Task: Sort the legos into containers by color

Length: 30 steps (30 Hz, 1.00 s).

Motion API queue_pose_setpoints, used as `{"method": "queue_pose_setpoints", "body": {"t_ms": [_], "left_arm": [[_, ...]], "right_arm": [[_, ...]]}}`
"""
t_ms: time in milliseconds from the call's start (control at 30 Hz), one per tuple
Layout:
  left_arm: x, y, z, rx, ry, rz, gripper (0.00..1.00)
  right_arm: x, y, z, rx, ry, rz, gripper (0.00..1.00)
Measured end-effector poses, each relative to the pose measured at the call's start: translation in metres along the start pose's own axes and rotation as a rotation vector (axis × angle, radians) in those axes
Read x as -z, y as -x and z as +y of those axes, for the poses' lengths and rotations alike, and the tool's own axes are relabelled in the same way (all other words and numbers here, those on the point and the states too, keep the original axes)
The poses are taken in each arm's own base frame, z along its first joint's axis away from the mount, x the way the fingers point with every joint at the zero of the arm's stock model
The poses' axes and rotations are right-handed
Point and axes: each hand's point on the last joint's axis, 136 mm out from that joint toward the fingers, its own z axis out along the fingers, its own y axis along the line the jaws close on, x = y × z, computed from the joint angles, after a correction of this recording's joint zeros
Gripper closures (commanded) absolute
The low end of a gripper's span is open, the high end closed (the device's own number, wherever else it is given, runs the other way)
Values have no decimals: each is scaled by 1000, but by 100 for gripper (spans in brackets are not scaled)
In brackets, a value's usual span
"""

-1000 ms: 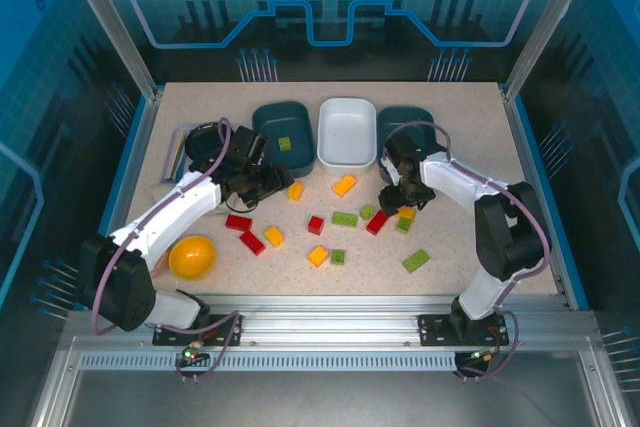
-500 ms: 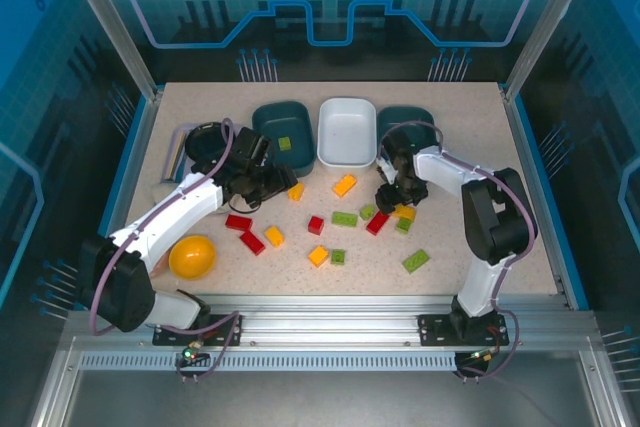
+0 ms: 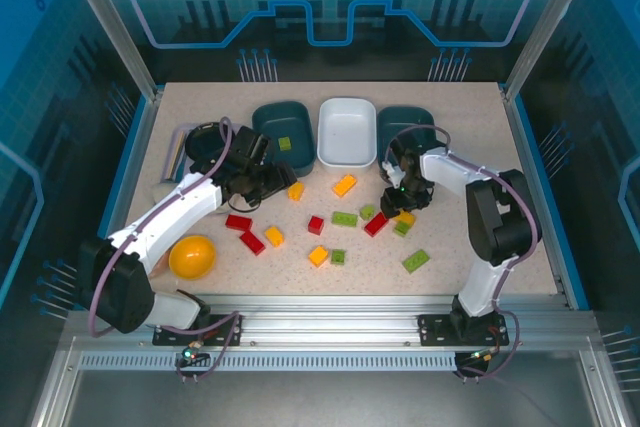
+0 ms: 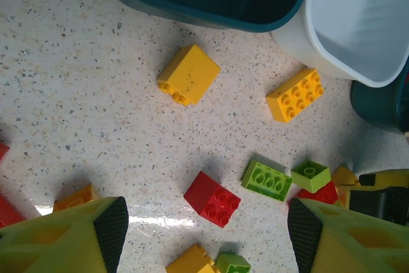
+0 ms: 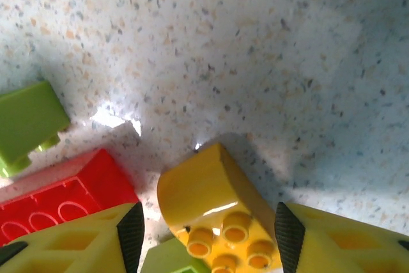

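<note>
The right arm [image 3: 470, 187] has folded in and the right jaws have narrowed over a yellow brick [image 5: 214, 206], which lies on the desk [image 5: 255, 43] just near of the right teal tray [image 3: 405, 122]. They straddle it, not yet clenched. Its length slants between them, so they would close across its width. The left jaws hang released and empty, well to the left.

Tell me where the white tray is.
In the top view, the white tray sits at the table's far middle, between the left teal tray and the right teal tray.
</note>
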Motion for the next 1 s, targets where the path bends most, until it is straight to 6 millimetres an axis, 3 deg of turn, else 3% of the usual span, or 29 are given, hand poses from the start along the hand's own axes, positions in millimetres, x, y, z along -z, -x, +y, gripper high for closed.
{"method": "queue_pose_setpoints", "body": {"t_ms": [267, 500, 700, 867, 1000], "left_arm": [[2, 0, -3, -3, -7, -4, 29], [6, -2, -7, -15, -23, -7, 29], [8, -5, -10, -24, -32, -7, 29], [8, -5, -11, -26, -33, -6, 29], [10, -7, -14, -34, -46, -9, 29]], "right_arm": [[3, -22, 3, -46, 7, 37, 46], [-1, -24, -1, -58, -41, 54, 50], [-12, -27, -7, -76, -74, 92, 44], [-16, -27, -11, -98, -97, 102, 54], [-16, -26, -12, -111, -106, 99, 69]]}}
